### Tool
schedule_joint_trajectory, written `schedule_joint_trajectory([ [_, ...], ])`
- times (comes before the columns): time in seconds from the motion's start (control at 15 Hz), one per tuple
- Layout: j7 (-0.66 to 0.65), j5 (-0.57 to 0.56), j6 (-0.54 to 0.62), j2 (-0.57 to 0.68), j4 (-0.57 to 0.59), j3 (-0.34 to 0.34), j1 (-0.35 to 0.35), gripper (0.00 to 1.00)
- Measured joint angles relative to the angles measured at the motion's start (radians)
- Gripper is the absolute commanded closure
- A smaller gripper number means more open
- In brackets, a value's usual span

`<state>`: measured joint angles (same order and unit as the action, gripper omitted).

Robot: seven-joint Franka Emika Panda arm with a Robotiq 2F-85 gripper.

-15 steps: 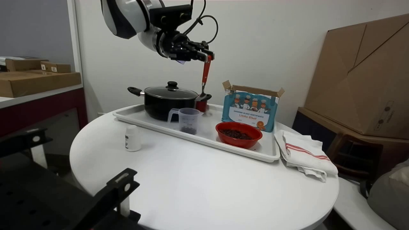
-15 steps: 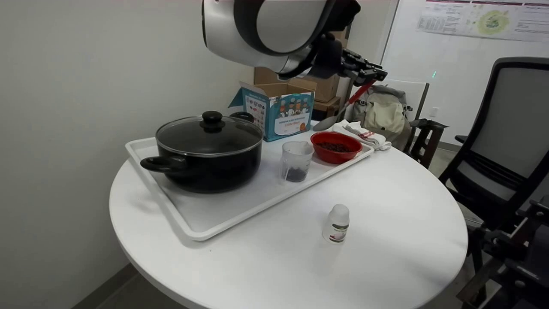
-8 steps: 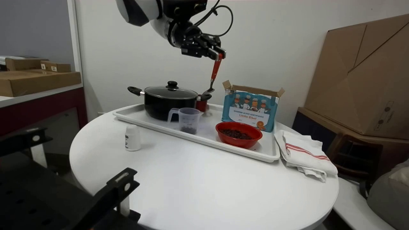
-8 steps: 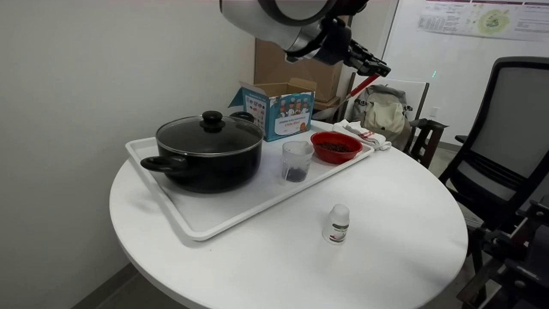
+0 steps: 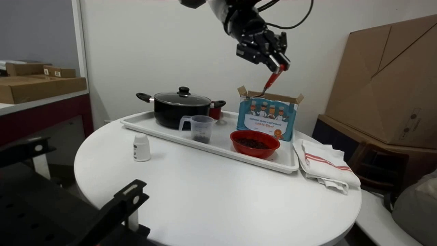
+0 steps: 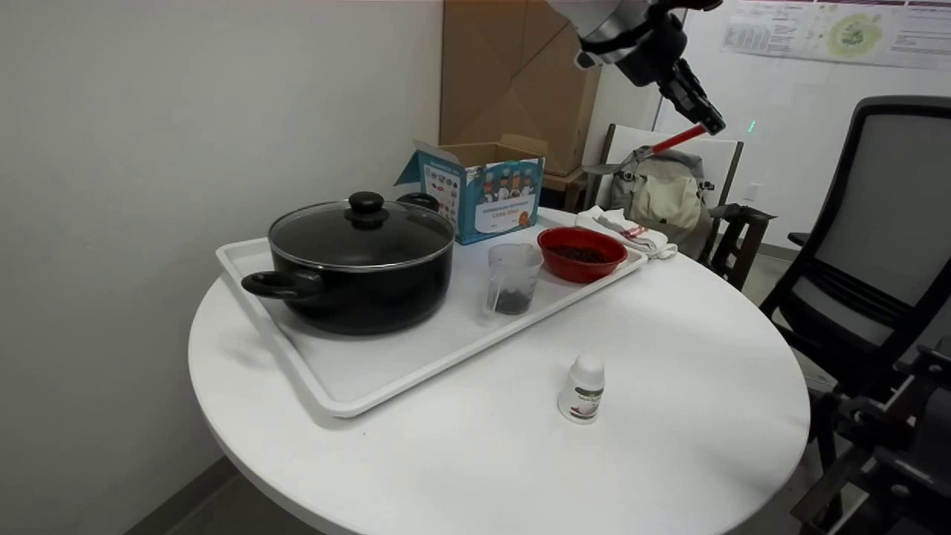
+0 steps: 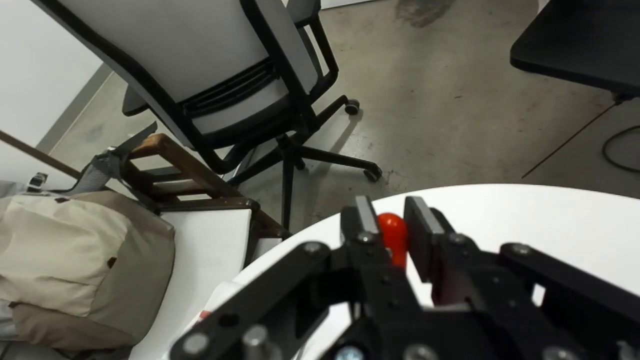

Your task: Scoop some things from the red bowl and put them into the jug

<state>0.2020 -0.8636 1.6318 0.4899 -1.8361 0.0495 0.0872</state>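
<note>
Spoon (image 5: pixel 272 80) and the claw (image 5: pixel 280 65) gripping its red end have swung high near the red bowl (image 5: pixel 252 154). So held, the spoon might twist mid-scoop, spilling short of the jug (image 5: pixel 202 127) near the bowl.

The blue, rectangular, open-topped cardboard box (image 5: pixel 266 118) carries "Little Chef" in orange, under a blurrier line, "COOKING CLASS CERTIFICATE". Too small to read: the label on the small white plastic bottle (image 6: pixel 582 390), the scale on the small transparent plastic measuring cup (image 5: pixel 202 126) and the print on the wide white poster (image 6: pixel 839 36).
</note>
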Motion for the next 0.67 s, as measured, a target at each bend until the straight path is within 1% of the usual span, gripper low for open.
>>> schedule_joint_trajectory([
  [0.13, 0.018, 0.015, 0.053, 0.001, -0.012, -0.031, 0.042, 0.9],
  [0.33, 0.034, 0.02, 0.109, 0.025, -0.022, -0.07, 0.081, 0.9],
  [0.47, 0.04, 0.024, 0.134, 0.05, -0.022, -0.081, 0.093, 0.9],
  [0.67, 0.043, 0.036, 0.165, 0.085, -0.018, -0.081, 0.09, 0.9],
])
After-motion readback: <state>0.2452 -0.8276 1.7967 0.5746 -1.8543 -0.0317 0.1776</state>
